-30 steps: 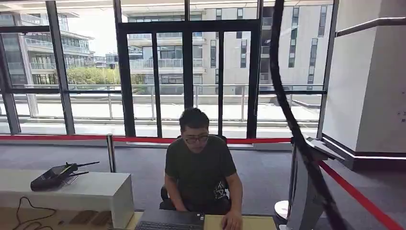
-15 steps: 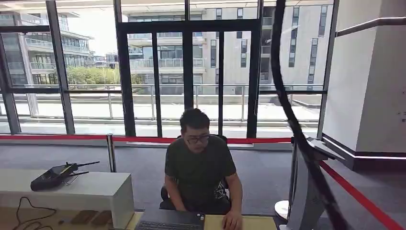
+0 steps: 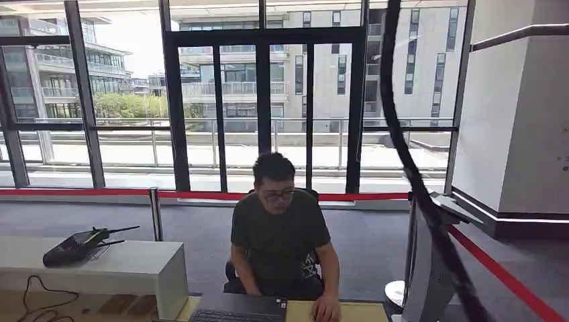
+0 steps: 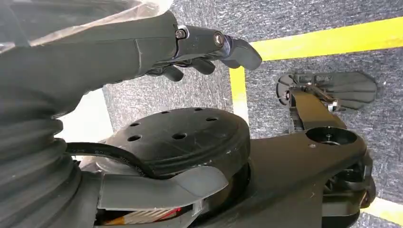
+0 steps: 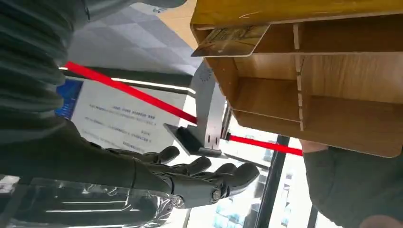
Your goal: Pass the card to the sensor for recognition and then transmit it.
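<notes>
We see the right hand point(image 5: 209, 178) empty in open air beside the grey sensor stand point(image 5: 209, 118), a wooden shelf point(image 5: 332, 90) with a card point(image 5: 230, 40) lying on it close by, and a person's sleeve point(image 5: 351, 185) beyond.

A person point(image 3: 282, 235) is seated behind the counter point(image 3: 355, 312), with a laptop point(image 3: 238, 308) on it. A handset point(image 3: 74, 247) is set on a side counter point(image 3: 127, 268) to the left; a sensor stand point(image 3: 429, 268) is placed right.
</notes>
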